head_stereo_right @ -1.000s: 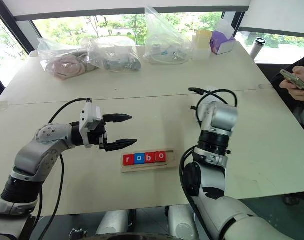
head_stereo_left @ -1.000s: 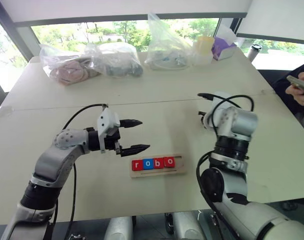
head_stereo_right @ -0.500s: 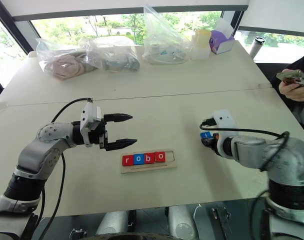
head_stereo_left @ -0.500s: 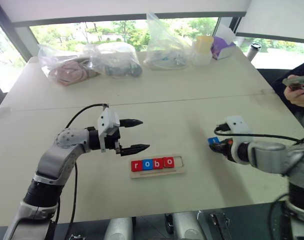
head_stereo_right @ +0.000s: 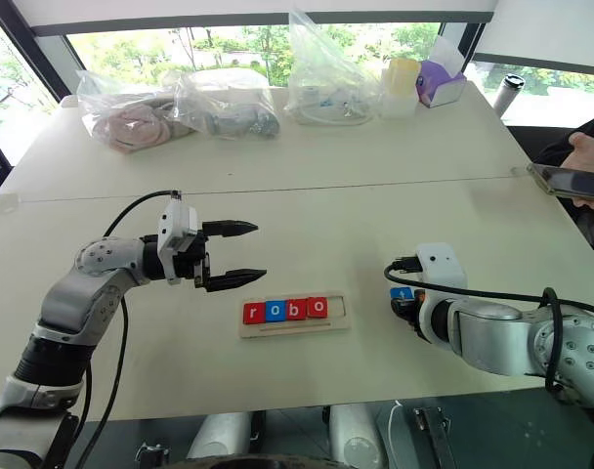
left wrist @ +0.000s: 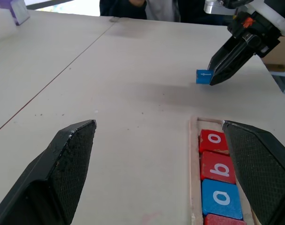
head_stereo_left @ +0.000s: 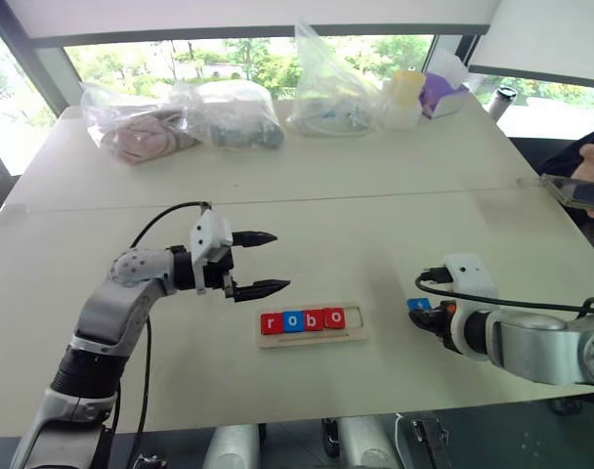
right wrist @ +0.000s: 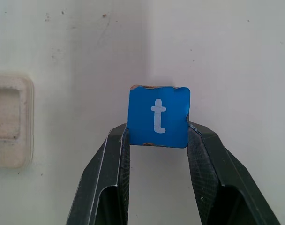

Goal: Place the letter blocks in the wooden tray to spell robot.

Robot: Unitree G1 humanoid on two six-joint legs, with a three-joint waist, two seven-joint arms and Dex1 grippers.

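The wooden tray (head_stereo_left: 359,335) lies on the table's near middle, holding four letter blocks in a row: red r (head_stereo_left: 271,323), blue o (head_stereo_left: 292,321), red b (head_stereo_left: 314,319) and red o (head_stereo_left: 334,318). The slot's right end (right wrist: 11,122) is bare. To the tray's right, my right gripper (head_stereo_left: 421,311) is shut on the blue t block (right wrist: 158,116), held by its two sides low over the table. My left gripper (head_stereo_left: 263,262) hovers open just left of and above the tray, pointing right, with nothing between its fingers (left wrist: 72,154).
Plastic bags (head_stereo_left: 233,115) with soft items, a yellow cup (head_stereo_left: 404,90) and a purple box (head_stereo_left: 436,93) line the table's far edge. At the right edge, a person's hand holds a phone (head_stereo_left: 578,191). Bare tabletop lies between the tray and the t block.
My right arm has swung from reaching forward over the table to stretched out low at the tray's right, bringing the blue t block into view. The left gripper stayed put.
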